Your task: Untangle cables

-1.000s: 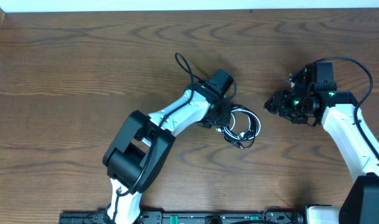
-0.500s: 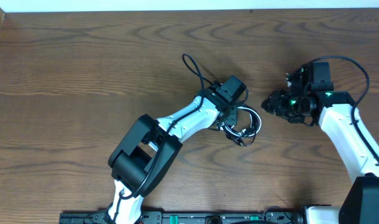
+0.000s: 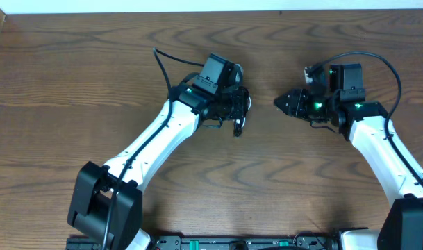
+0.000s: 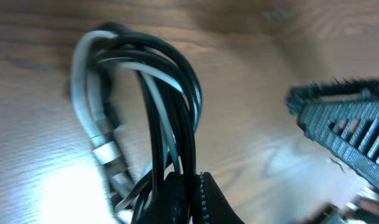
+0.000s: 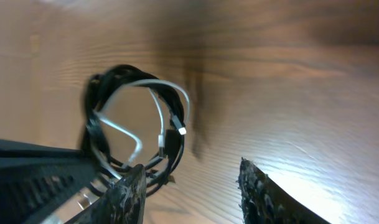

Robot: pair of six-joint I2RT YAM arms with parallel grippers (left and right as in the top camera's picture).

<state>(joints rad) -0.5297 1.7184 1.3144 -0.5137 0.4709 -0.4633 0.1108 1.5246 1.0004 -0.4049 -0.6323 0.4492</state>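
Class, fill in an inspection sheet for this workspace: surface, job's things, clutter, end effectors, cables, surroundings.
Surface: brown wood-grain table.
Job's things: black cord and white cord, looped together in one bundle.
Clutter: nothing seen.
End effectors: left end effector shut on the bundle; right end effector open, empty, facing the bundle.
Cables: thick black arm wires arc over both wrists.
Surroundings: white strip along the far edge.
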